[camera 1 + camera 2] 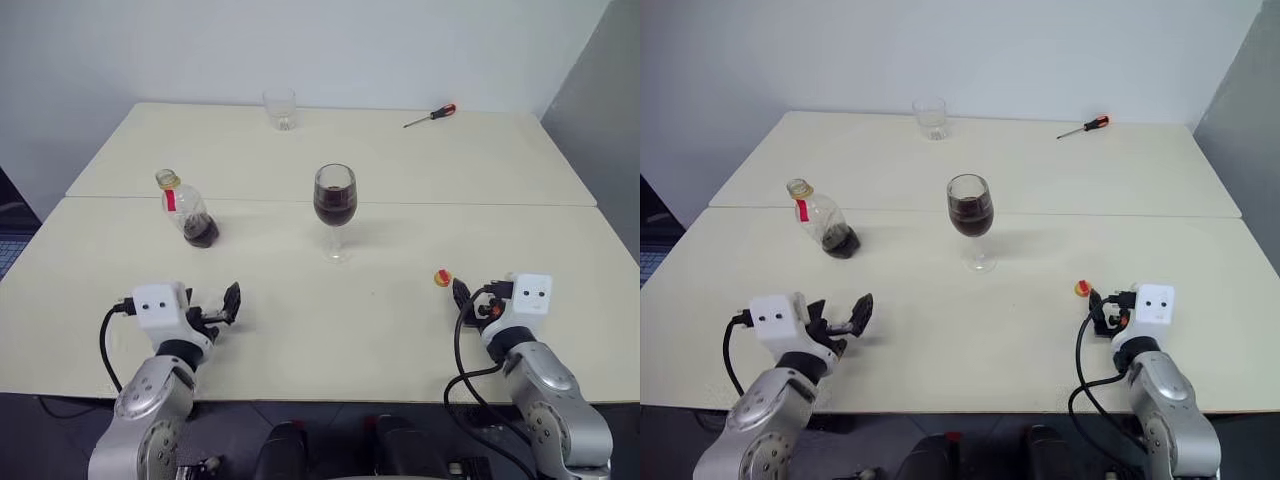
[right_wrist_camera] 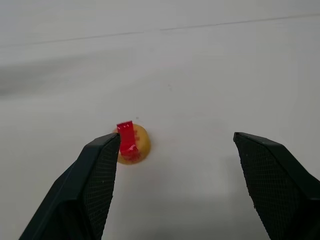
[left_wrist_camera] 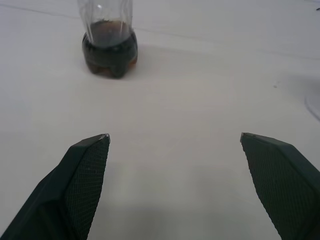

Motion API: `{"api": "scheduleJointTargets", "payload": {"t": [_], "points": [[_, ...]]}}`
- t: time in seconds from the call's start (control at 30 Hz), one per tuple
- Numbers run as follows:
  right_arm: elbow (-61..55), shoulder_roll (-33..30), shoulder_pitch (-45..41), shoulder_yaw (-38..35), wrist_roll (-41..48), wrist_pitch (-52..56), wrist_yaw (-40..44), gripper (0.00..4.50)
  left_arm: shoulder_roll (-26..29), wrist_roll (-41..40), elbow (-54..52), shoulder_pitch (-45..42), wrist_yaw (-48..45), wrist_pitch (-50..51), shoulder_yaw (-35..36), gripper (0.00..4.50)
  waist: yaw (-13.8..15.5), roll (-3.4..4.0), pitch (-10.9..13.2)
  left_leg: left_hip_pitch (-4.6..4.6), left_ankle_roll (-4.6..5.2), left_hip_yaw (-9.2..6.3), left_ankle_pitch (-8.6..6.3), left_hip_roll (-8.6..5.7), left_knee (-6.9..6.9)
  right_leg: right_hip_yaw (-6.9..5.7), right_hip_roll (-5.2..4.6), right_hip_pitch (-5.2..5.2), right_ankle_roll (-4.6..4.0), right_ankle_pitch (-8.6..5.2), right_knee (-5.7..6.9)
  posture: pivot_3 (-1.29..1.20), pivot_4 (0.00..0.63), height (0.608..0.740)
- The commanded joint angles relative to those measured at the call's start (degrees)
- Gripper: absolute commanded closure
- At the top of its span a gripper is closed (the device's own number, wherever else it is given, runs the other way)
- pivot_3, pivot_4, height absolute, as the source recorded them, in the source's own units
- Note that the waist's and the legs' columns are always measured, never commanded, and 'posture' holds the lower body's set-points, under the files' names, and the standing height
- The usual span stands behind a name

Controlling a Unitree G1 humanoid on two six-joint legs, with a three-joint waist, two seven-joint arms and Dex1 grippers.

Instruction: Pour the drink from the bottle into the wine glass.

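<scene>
Cream counter [image 1: 300,330], two slabs butted with a seam across the middle. Wine glass [image 1: 335,208] stands upright near centre, just on the near side of the seam, bowl roughly half full of the dark drink [image 1: 334,209]. Bottle [image 1: 186,211] stands to the robot's left of the glass, well apart from it, uncapped, red label strip near the neck, only a little dark liquid left in its base; it looks tilted in the head views. Cap [image 1: 441,277], red and yellow, lies on the counter on the robot's right, just beside the right tool. Left tool [image 1: 226,308] hovers low over the near left part of the counter, fingers spread wide, nothing between them; in the left wrist view the bottle's base sits ahead of it, well apart. Right tool [image 2: 175,142] is low over the near right part, fingers wide apart, holding nothing; in the right wrist view the cap sits next to one fingertip, contact can't be told. Clear tumbler [image 1: 280,108] at the far edge, centre. Screwdriver [image 1: 431,115] with red handle lies far right.
</scene>
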Motion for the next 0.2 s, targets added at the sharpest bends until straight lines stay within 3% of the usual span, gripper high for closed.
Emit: {"api": "scheduleJointTargets", "payload": {"t": [0.03,0.2], "points": [[-0.71,0.18,-1.01,-0.19,-0.73,-1.54,-0.40,0.64,0.42,0.90,-0.02,-0.23,-0.99,-2.15,-1.46,0.04,0.00,0.00,0.00,-0.01,0.00,0.00,0.00,0.01,-0.01,0.00,-0.01,0.00,0.00,0.00,-0.01,0.00,0.150,0.740],[-0.28,0.63,-1.39,-0.12,-1.16,-1.88,-0.56,0.64,0.48,0.83,1.38,-0.45,-2.11,-2.78,-2.39,0.04,-0.01,0.00,0.00,0.00,0.00,-0.01,0.00,0.01,0.00,-0.01,-0.02,0.00,0.01,0.00,-0.01,0.00,0.150,0.740]]}}
